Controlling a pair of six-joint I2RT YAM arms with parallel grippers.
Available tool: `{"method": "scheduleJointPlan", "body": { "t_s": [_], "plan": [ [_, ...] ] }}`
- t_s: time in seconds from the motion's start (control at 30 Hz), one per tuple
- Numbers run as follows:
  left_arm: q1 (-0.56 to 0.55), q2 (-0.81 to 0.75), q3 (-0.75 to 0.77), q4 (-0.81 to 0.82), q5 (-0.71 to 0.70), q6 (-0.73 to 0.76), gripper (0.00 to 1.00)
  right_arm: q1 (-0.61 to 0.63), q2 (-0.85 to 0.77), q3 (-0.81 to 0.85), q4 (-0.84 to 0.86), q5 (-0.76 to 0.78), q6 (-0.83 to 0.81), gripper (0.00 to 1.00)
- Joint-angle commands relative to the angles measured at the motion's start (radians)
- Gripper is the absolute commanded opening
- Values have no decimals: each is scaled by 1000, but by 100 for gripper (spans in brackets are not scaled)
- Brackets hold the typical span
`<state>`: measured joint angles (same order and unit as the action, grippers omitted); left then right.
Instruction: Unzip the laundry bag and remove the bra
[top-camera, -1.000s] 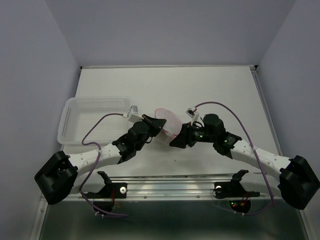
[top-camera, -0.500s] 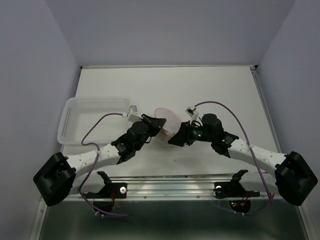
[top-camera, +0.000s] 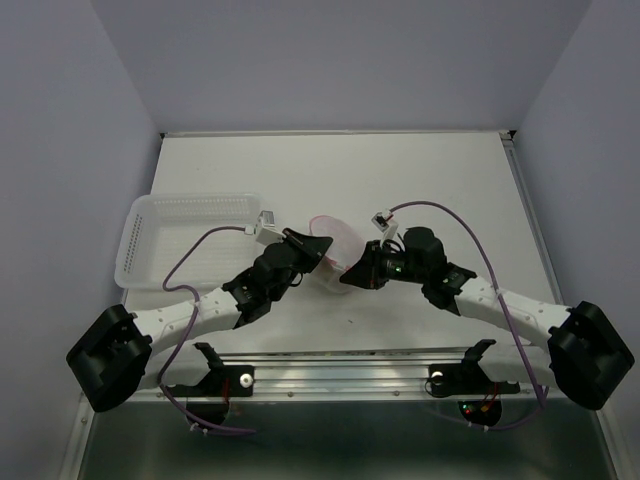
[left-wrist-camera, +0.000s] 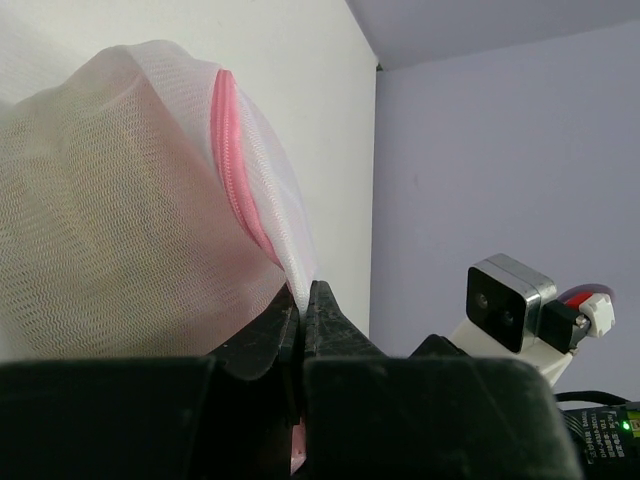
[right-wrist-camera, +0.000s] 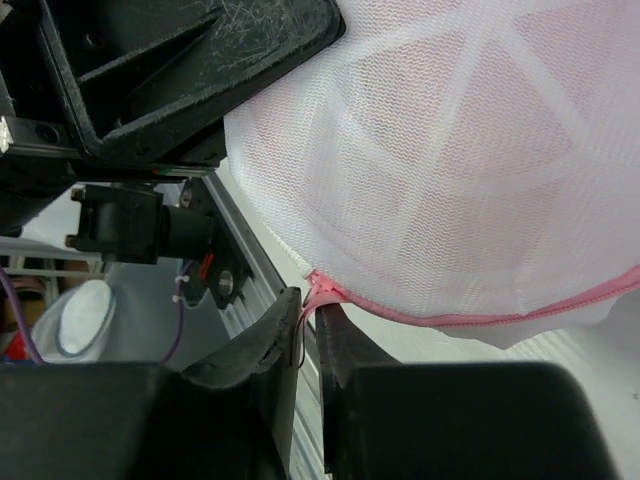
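Laundry bag (top-camera: 337, 240) sits mid-table (top-camera: 420, 170), slightly toward the near edge, wedged between the two arms. The white basket (top-camera: 170, 232) is well apart on the left, by the wall. Left gripper (left-wrist-camera: 302, 305) is clamped closed on the bag: a fold of white mesh is pinched between the fingers, right where the pink zipper trim (left-wrist-camera: 230, 150) runs down into them. Right gripper (right-wrist-camera: 308, 325) comes in from the opposite side at the bag's lower rim, jaws almost together with only a sliver of gap, and the pink zipper end (right-wrist-camera: 316, 287) plus a thin dark strand drop straight between them, so it looks pinched. Zipper reads as closed along the stretch visible from the right wrist, with the mesh dome taut above it. Contents show only as a pinkish cast through the mesh, so I can't make out the bra itself. Can't tell whether the bag is resting on the table or held off it.
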<state>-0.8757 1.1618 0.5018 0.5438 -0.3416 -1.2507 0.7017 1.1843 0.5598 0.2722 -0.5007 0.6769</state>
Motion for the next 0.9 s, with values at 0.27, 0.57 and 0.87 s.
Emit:
{"method": "scheduleJointPlan", "body": {
  "t_s": [0.27, 0.57, 0.87],
  "plan": [
    [-5, -50, -2, 59, -11, 28, 0, 9, -71, -14, -19, 114, -62, 1],
    [142, -85, -11, -37, 168, 181, 0, 9, -215, -8, -341, 306, -192, 1],
    [345, 25, 199, -274, 489, 598, 0, 9, -284, 31, -534, 384, -249, 1]
  ]
}}
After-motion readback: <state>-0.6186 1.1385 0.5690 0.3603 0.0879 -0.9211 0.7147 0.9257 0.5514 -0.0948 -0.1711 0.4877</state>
